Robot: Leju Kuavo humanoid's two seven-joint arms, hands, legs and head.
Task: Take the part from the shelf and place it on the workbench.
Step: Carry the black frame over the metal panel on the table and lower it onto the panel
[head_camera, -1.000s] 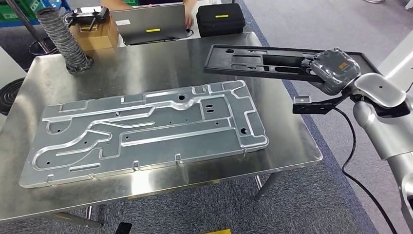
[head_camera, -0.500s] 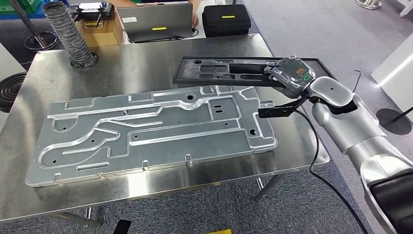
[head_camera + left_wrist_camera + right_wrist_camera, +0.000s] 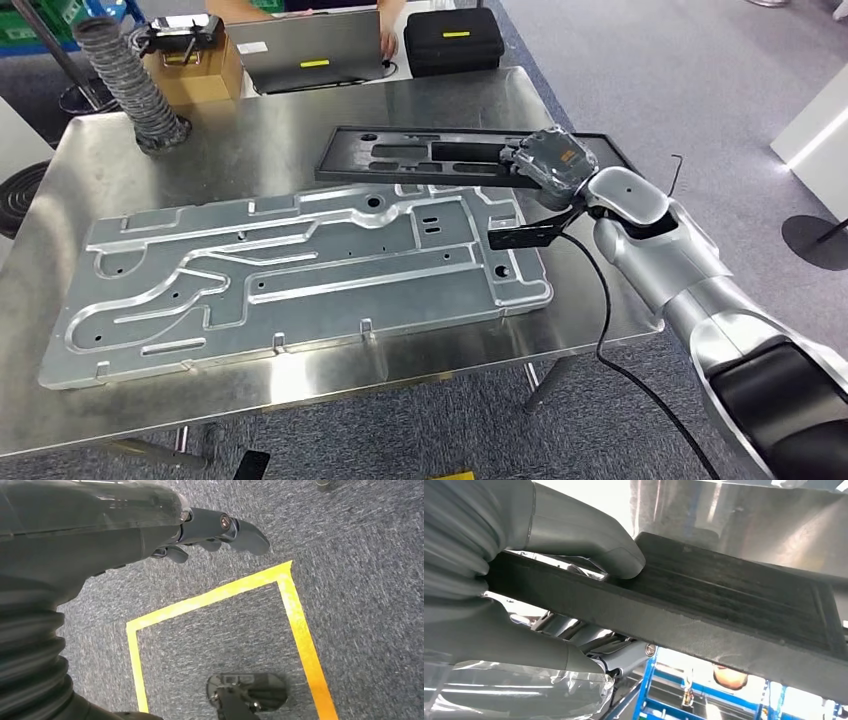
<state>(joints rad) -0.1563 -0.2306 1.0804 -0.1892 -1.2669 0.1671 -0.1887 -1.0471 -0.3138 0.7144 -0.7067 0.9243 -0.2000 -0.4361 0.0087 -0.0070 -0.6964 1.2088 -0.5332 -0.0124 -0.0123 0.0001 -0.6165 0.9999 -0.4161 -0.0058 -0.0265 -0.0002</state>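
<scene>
The part is a long flat black plastic panel [image 3: 420,155] with cut-outs, held level above the far right side of the steel workbench [image 3: 300,130]. My right hand [image 3: 548,160] grips its right end, thumb underneath. In the right wrist view the thumb [image 3: 589,540] presses on the panel's edge [image 3: 704,615] and the fingers lie over its top side. The panel's left end reaches over the back edge of the big aluminium plate [image 3: 300,265]. My left hand [image 3: 215,530] hangs over the carpet, fingers loosely extended and holding nothing.
The large machined aluminium plate covers most of the workbench. A corrugated hose [image 3: 125,75] stands at the far left corner. Behind the bench are a cardboard box [image 3: 195,60], a laptop [image 3: 310,45] with a person's hand beside it, and a black case [image 3: 455,38]. Yellow floor tape [image 3: 210,600] marks the carpet.
My right arm has carried the black panel leftward, from beyond the bench's right edge to over the bench and the plate's back edge. The camera has shifted slightly.
</scene>
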